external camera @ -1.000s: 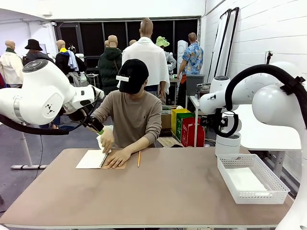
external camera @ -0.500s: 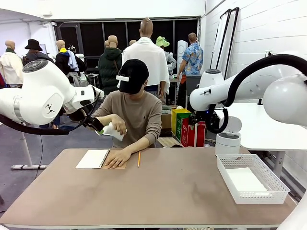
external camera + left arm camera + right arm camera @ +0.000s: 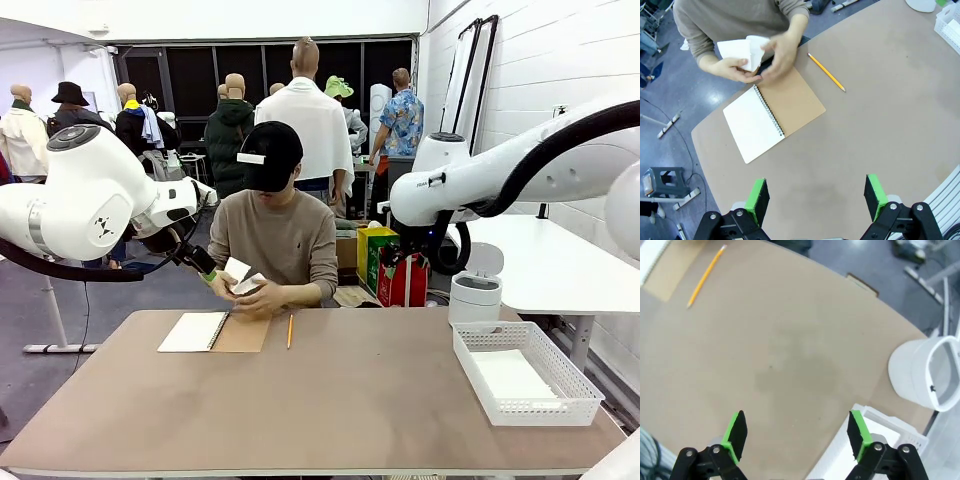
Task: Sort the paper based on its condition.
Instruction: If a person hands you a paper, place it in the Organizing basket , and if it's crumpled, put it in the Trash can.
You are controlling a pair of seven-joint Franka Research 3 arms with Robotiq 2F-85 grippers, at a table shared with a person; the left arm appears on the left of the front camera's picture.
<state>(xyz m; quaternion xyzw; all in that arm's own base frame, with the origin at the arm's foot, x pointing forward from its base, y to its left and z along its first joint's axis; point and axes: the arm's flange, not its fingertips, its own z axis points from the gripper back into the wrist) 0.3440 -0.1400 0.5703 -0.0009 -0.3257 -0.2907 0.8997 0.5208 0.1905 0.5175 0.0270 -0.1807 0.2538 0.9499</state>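
Both my fingers' pairs spread wide, holding nothing; beyond my left fingers (image 3: 812, 200) the person crumples paper (image 3: 742, 52); beside my right fingers (image 3: 797, 435), the basket (image 3: 575, 385) holds flat sheets (image 3: 510, 378).

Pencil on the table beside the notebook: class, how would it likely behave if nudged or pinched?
The pencil lies flat on the bare table, so a sideways nudge would probably roll it. It looks thin and stiff, likely light. Being so low against the surface, it may slip from a pinch.
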